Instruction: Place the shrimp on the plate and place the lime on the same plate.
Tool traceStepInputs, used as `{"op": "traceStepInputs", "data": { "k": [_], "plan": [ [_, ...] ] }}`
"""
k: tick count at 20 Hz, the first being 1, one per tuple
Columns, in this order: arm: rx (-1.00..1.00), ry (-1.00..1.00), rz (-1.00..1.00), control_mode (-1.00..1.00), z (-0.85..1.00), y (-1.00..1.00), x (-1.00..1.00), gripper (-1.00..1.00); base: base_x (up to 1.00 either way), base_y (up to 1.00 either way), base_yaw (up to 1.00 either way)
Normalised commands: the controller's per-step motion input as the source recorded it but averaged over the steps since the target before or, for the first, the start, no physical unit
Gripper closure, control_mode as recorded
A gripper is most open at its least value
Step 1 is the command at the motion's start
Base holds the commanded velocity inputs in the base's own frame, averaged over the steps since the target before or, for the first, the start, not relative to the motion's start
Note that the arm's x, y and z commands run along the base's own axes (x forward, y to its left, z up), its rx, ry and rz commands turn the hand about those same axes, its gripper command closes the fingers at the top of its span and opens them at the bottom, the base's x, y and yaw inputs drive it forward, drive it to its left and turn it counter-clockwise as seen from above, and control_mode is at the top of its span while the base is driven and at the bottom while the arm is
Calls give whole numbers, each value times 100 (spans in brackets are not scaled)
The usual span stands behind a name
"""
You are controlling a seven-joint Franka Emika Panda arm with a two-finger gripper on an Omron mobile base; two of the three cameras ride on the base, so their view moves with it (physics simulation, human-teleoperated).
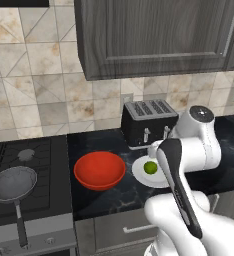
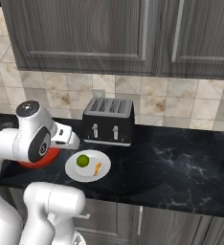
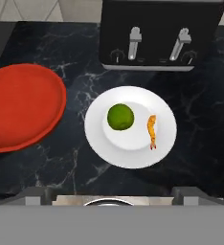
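Observation:
The white plate [image 3: 99, 139] rests on the black counter in front of the toaster. On it lie the green lime [image 3: 120, 116] at the left and the thin orange shrimp [image 3: 152, 131] just right of it, a little apart. From the right base view, the lime [image 2: 83, 160] and the shrimp [image 2: 97, 168] sit on the same plate [image 2: 80, 174]. My gripper [image 2: 70, 139] hovers above the plate's near left side, raised well off it. Its fingertips [image 3: 37, 195] stand wide apart at the bottom of the hand view, open, with nothing between them. The arm hides part of the plate [image 1: 141, 172] in the left base view.
A red bowl [image 1: 99, 170] sits just left of the plate. The black toaster [image 2: 108, 121] stands behind it against the tiled wall. A stove with a grey pan [image 1: 13, 184] lies further left. Dark cabinets hang overhead, and bare counter stretches to the right.

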Motion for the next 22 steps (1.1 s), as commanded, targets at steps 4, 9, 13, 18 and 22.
{"op": "traceStepInputs", "data": {
  "k": [4,9,13,18,22],
  "plan": [
    [1,0,-5,-100,43,0,-37,-100,0,0,0],
    [0,0,-2,-100,24,0,-43,-100,0,0,0],
    [0,0,0,-100,4,0,-38,-100,0,0,0],
    [0,0,0,-100,3,0,-25,-100,0,0,0],
    [0,0,0,-100,0,0,-2,-100,0,0,0]
  ]
}}
